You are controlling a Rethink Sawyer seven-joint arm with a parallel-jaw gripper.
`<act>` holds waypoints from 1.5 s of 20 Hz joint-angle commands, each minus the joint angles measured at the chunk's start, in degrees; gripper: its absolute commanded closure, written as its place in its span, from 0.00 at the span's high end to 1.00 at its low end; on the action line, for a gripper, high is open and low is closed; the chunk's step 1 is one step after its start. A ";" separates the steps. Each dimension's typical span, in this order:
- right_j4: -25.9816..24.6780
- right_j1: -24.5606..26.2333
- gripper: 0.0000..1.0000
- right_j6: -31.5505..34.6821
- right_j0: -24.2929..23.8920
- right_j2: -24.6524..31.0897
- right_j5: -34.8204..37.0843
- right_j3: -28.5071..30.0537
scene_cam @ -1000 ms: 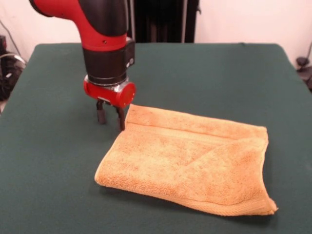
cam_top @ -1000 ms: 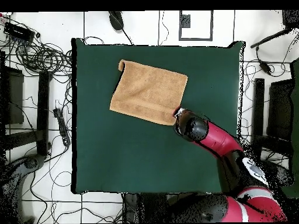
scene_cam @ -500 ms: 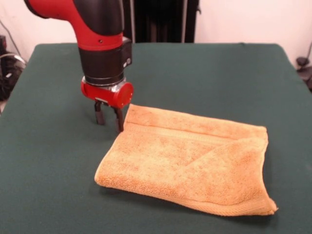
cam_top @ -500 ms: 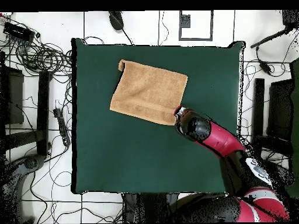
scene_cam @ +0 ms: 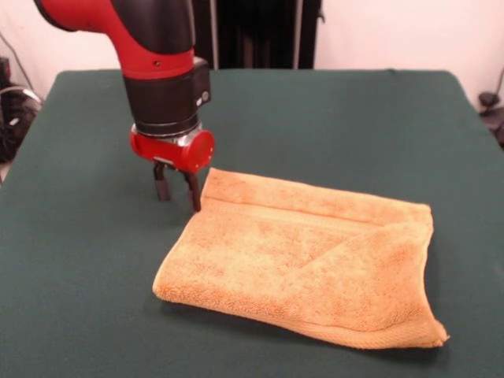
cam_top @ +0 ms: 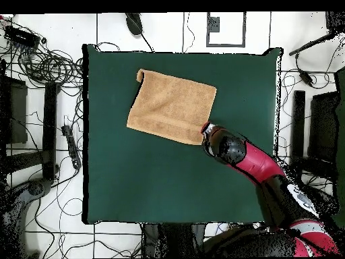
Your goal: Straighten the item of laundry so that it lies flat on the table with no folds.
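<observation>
One towel: the item of laundry (scene_cam: 307, 264) lies folded on the table (scene_cam: 331, 126), a diagonal flap doubled over its right half, so it is not yet flat.
Position: in the overhead view the item of laundry (cam_top: 172, 105) sits in the upper middle of the table (cam_top: 168, 182), well clear of the edges.
Gripper: the gripper (scene_cam: 178, 191) stands just beside the towel's far left corner, tips low at the cloth.
Jaws: apart, with nothing between them (one finger right at the towel's edge).
Change: over the last second the arm has barely drifted left; the towel has not moved at all.
Meaning: no grasp yet; the corner probably needs pinching before any unfolding can start.
</observation>
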 commanded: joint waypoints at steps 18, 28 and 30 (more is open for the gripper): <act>-0.69 7.33 1.00 5.39 4.61 10.94 -5.28 -3.25; 2.21 11.00 1.00 7.47 8.88 4.46 -2.41 -8.77; 2.58 10.80 1.00 7.85 9.43 3.66 -1.56 -8.52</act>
